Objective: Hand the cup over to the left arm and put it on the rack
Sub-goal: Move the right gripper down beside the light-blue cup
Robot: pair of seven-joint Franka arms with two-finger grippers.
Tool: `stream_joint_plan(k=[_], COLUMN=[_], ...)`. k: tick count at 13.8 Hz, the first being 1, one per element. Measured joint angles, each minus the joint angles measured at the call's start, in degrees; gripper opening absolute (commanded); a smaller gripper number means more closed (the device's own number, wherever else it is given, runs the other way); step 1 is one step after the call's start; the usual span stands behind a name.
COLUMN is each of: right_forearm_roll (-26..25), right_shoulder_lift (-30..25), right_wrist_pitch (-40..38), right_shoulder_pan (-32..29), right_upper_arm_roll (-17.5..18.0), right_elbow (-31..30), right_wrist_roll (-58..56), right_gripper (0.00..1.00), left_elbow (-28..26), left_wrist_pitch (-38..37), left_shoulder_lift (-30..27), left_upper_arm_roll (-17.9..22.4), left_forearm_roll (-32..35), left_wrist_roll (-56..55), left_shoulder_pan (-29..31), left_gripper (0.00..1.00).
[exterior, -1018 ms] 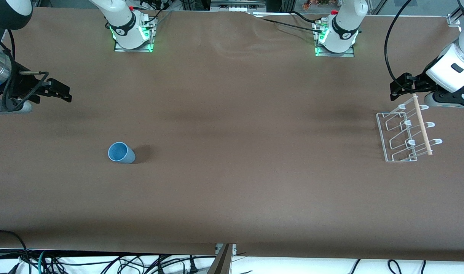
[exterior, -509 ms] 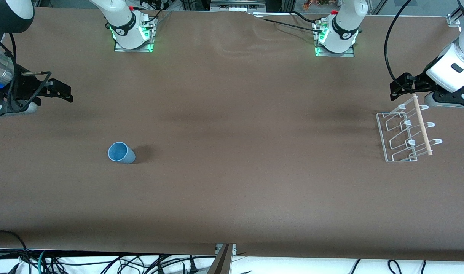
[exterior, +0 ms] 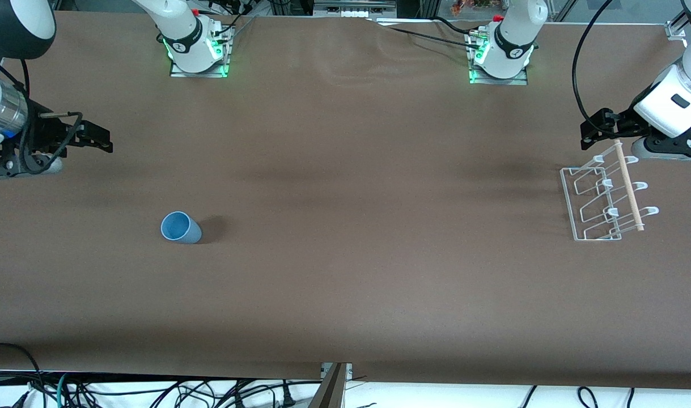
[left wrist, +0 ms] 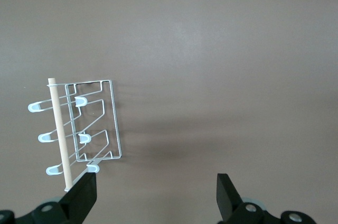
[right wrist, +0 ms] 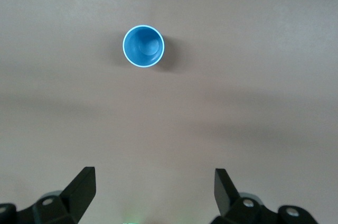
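Note:
The light-blue cup (exterior: 181,227) stands upright, mouth up, on the brown table toward the right arm's end. It also shows in the right wrist view (right wrist: 143,46), apart from the fingers. My right gripper (exterior: 100,139) hangs open and empty above the table near that end, well short of the cup; its midpoint in its own view is over bare table (right wrist: 153,182). The white wire rack (exterior: 606,195) with its wooden rod lies toward the left arm's end. My left gripper (exterior: 596,126) is open and empty above the table beside the rack (left wrist: 79,129), as its own view (left wrist: 157,189) shows.
The two arm bases (exterior: 198,54) (exterior: 499,59) with green lights stand at the table's back edge. A black cable (exterior: 576,73) loops up from the left gripper. Cables hang below the table's front edge (exterior: 152,391).
My right gripper has shifted a little toward the table's middle. The cup, the rack and the left arm have not moved.

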Motion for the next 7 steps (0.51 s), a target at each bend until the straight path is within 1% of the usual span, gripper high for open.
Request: stream_joint_plan(k=[2, 7], right_forearm_roll=[0.0, 0.0], right_shoulder_lift=[4.0, 16.4], right_wrist_pitch=[3.0, 15.9], right_shoulder_pan=[0.0, -0.8], right_upper_arm_roll=[0.0, -0.1], right_elbow=[-0.1, 0.2], right_wrist_roll=[0.0, 0.0], right_gripper=[0.99, 0.99], left_elbow=[0.0, 0.0], left_wrist_pitch=[0.0, -0.1], left_shoulder_lift=[0.0, 0.0], left_upper_arm_roll=[0.0, 0.0], left_forearm_roll=[0.0, 0.0], left_wrist_roll=[0.0, 0.0], left_shoulder_pan=[0.0, 0.0], left_gripper=[1.00, 1.00])
